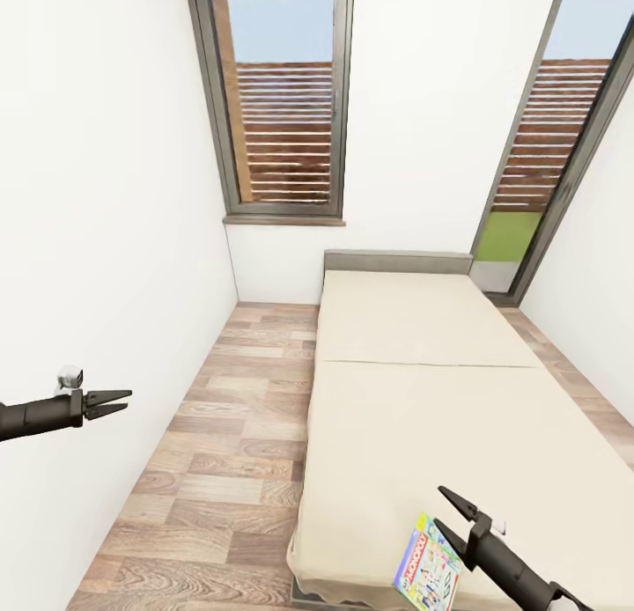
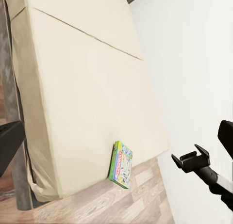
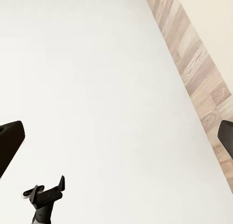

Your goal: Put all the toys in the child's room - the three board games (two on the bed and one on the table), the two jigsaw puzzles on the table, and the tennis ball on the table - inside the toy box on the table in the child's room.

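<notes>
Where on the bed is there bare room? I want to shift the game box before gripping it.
Nearly all the bed is bare, from the grey headboard down past the seam. Only the middle of the near edge is taken: the Monopoly box lies there, beside the open right gripper.

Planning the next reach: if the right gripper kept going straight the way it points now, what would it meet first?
Probably nothing soon: the right gripper points up and leftward over the bed, towards the white wall; depth is unclear.
</notes>
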